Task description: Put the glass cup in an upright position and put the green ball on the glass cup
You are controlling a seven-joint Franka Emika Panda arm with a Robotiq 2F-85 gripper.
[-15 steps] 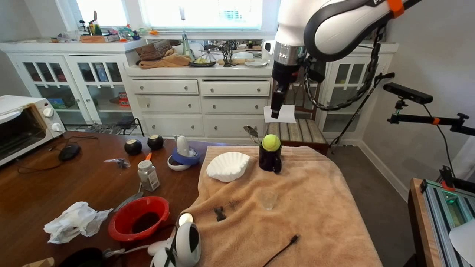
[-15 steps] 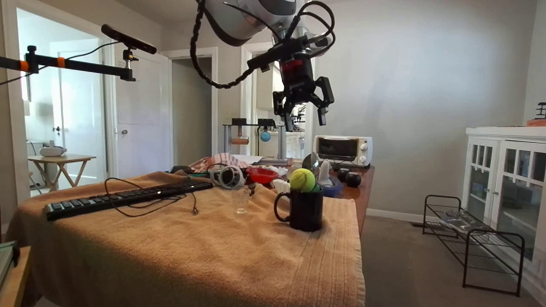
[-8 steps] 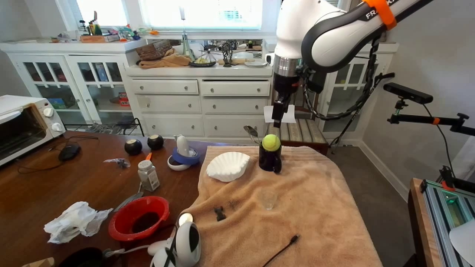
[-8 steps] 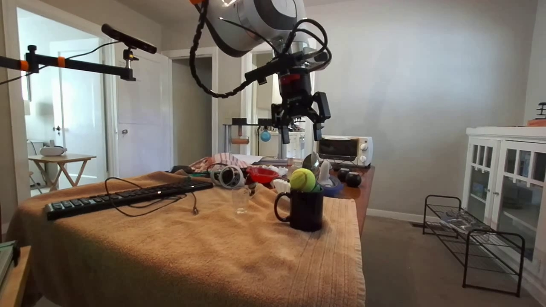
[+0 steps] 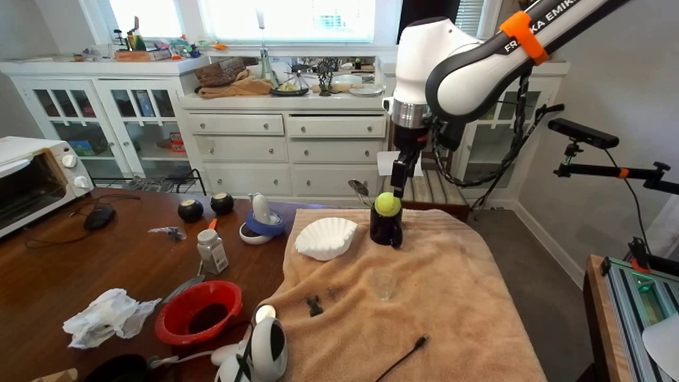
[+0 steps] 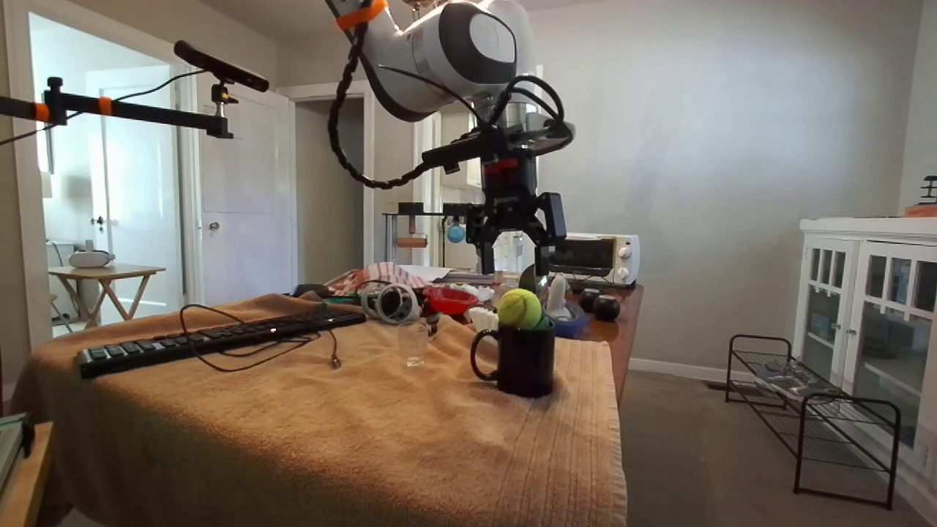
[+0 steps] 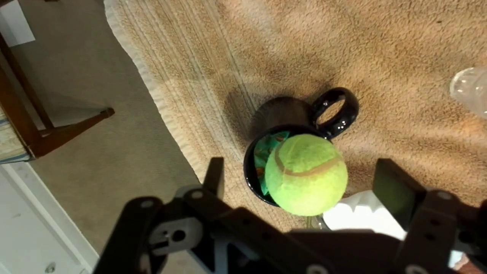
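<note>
The green ball (image 5: 388,204) rests in the mouth of a black mug (image 5: 383,229); both also show in an exterior view (image 6: 519,309) and in the wrist view (image 7: 306,179). The glass cup (image 6: 413,345) is clear and faint and looks upright on the towel, apart from the mug. It also shows in an exterior view (image 5: 383,285) and is cut off at the right edge of the wrist view (image 7: 471,90). My gripper (image 6: 515,265) is open and empty just above the ball. In the wrist view its fingers (image 7: 300,173) stand on either side of the ball, not touching it.
A white fluted bowl (image 5: 325,239) and a spoon (image 5: 360,190) are beside the mug. The mug's handle (image 7: 338,114) points toward the cup's side. A keyboard (image 6: 219,340) with a cable lies on the towel (image 6: 351,424). A red bowl (image 5: 199,313) and a white headset (image 5: 260,350) stand farther off.
My gripper has come down toward the ball, staying open. The ball, the mug and the glass cup have not moved.
</note>
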